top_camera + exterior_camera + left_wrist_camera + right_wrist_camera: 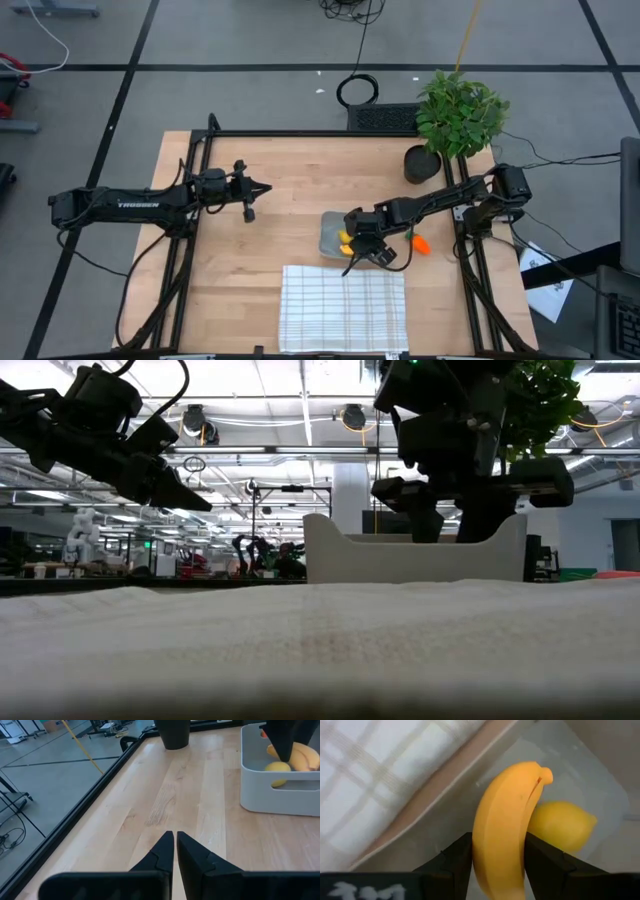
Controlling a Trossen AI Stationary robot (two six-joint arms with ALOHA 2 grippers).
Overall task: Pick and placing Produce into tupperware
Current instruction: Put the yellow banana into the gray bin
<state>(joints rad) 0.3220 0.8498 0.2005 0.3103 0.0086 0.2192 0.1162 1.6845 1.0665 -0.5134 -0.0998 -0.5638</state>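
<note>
The tupperware point(330, 232), a small grey-clear square container, stands on the wooden table just beyond the checked cloth. My right gripper point(357, 248) hangs over it, part open around the yellow banana point(505, 820). The lemon-like lump point(561, 826) lies on the container floor beside the banana. In the left wrist view both yellow pieces point(295, 757) show inside the tupperware point(280, 795). The orange carrot point(419, 243) lies on the table to the right of the container. My left gripper point(262, 188) is shut, empty, above the table left of centre. My right gripper straddles the banana across its curved body point(485, 852), one finger point(452, 865) on each side, coming from above and pointing down into the tupperware. The banana's stem end point(546, 772) points away from the fingers, next to the lemon. Whether it rests on the container floor I cannot tell.
A white checked cloth point(343, 305) lies at the near edge, just short of the container's near side. A black pot point(422, 163) with a leafy plant point(460, 110) stands at the far right. Bare wood lies between the left gripper and the container.
</note>
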